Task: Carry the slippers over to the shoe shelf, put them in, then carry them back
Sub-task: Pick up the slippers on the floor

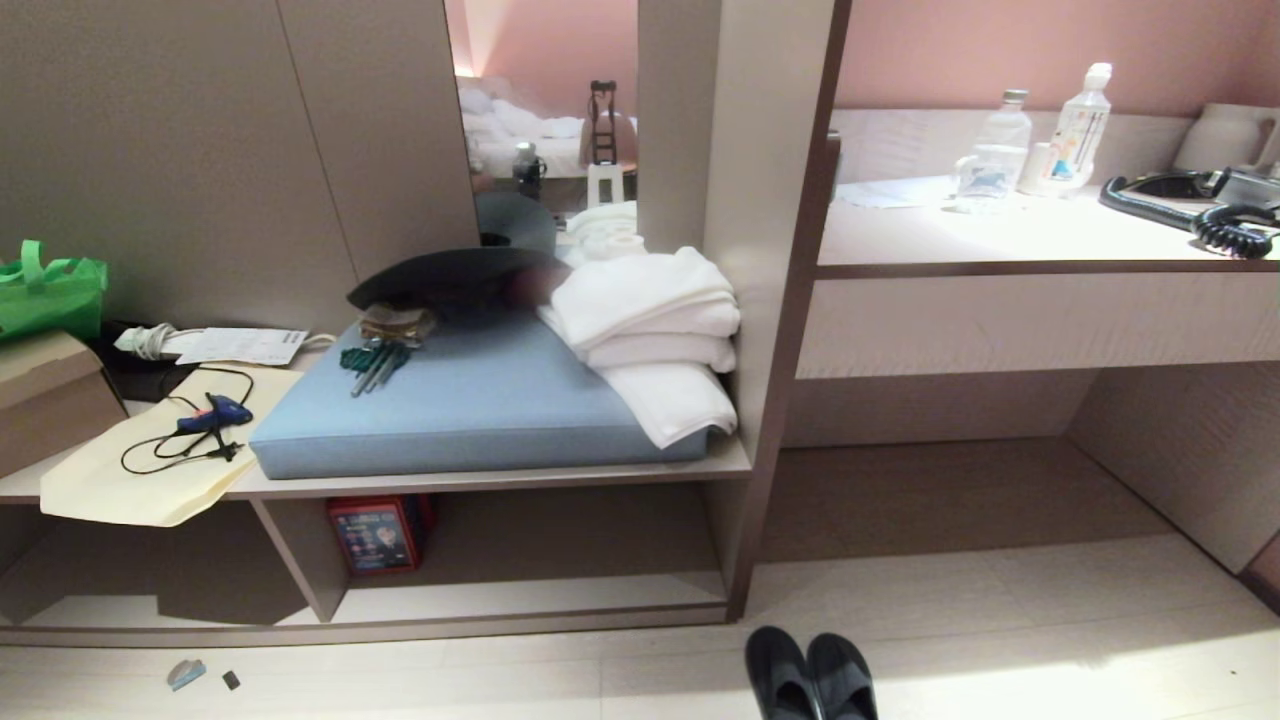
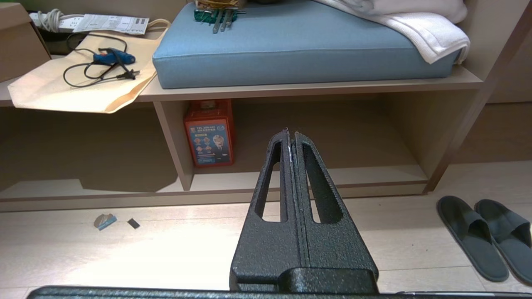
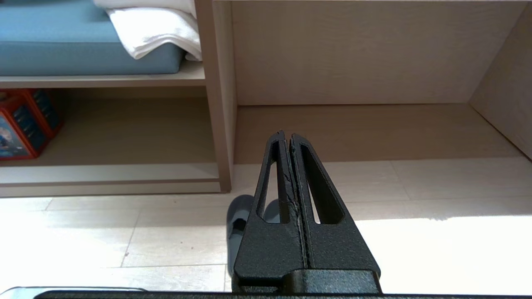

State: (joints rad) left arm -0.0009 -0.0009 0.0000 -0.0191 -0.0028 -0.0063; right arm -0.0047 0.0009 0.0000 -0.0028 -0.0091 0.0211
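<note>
The slippers sit paired on the floor just outside the shoe shelf; left claw and right claw hang pinched shut, empty. Soft material could slip from a one-sided grab.

The pale floor carries the slippers, side by side at the near edge, just in front of the unit's upright panel. Two small scraps lie on the floor to the left. The shoe shelf holds a red box at its left end. The bench above carries a blue cushion, a cream bag and a cardboard box.
</note>
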